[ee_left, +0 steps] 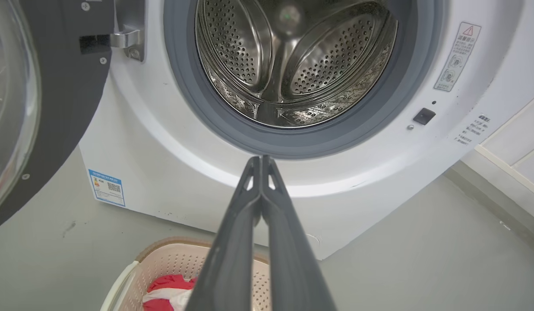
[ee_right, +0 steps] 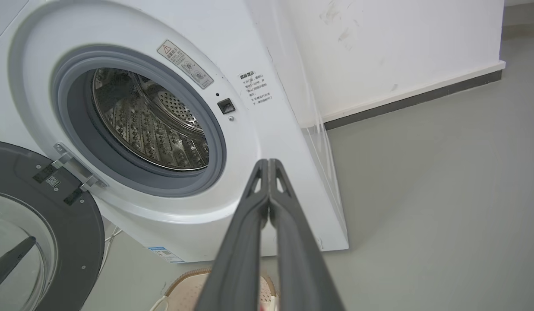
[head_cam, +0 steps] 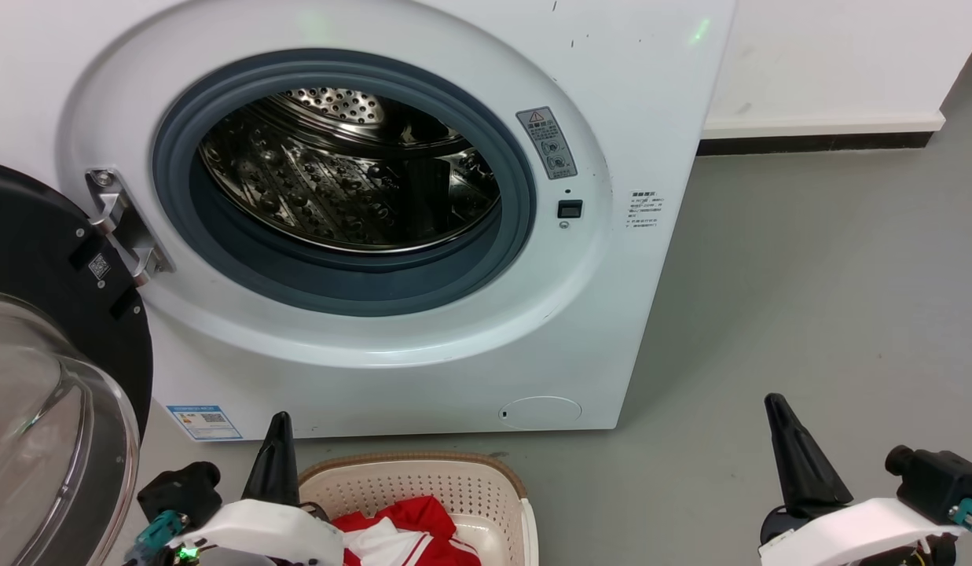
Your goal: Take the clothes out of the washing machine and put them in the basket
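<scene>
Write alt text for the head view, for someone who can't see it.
A white washing machine stands with its black-framed door swung open at the left and its steel drum looking bare. On the floor before it, red and white clothes lie in a cream basket. The left gripper and right gripper are shut.

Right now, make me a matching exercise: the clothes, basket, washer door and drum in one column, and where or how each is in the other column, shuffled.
1 clothes
2 basket
3 door
4 drum

A swung open
B standing on the floor
C lying in the basket
D shiny perforated steel

Pairs: 1-C, 2-B, 3-A, 4-D
</scene>
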